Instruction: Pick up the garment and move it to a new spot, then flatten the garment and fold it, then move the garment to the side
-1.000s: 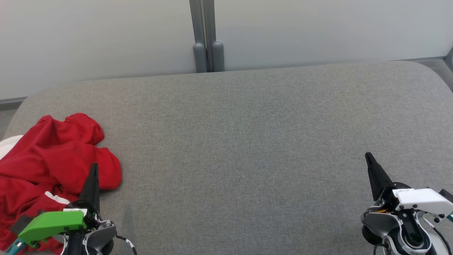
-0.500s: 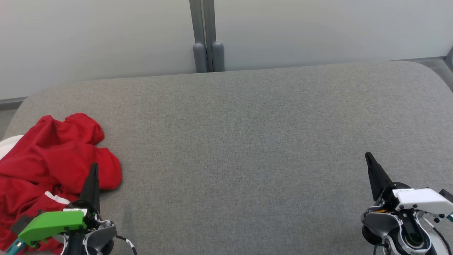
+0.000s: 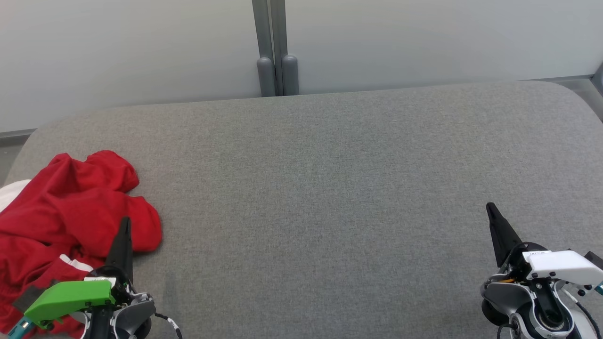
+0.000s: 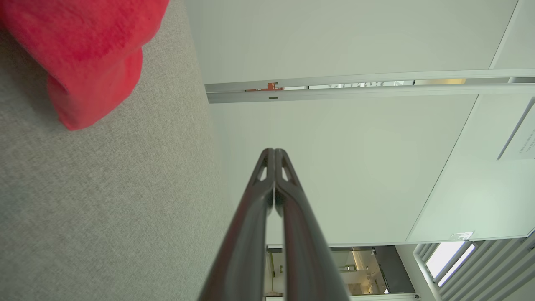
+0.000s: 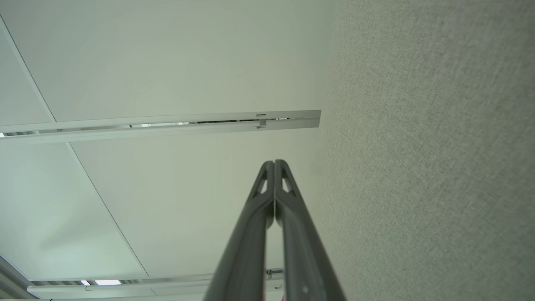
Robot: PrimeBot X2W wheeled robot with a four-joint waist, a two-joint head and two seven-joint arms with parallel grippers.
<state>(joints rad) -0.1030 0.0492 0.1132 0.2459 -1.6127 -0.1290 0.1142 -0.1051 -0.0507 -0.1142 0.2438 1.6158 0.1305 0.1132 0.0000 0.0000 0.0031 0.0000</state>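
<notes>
A crumpled red garment (image 3: 66,212) with a white trim strip lies bunched at the left edge of the grey fabric surface (image 3: 330,197); a fold of the garment (image 4: 83,50) fills the upper left corner of the left wrist view. My left gripper (image 3: 124,223) is shut and empty, its tips over the garment's right lobe at the lower left. At the lower right my right gripper (image 3: 490,208) is also shut and holds nothing, well away from the garment. Both wrist views show the finger pairs pressed together, left gripper (image 4: 274,151), right gripper (image 5: 274,162).
A pale wall with a grey vertical post (image 3: 275,52) runs behind the surface's far edge. A bit of white cloth (image 3: 12,193) peeks out at the garment's left side. The surface's rounded corners fall off at the far left and far right.
</notes>
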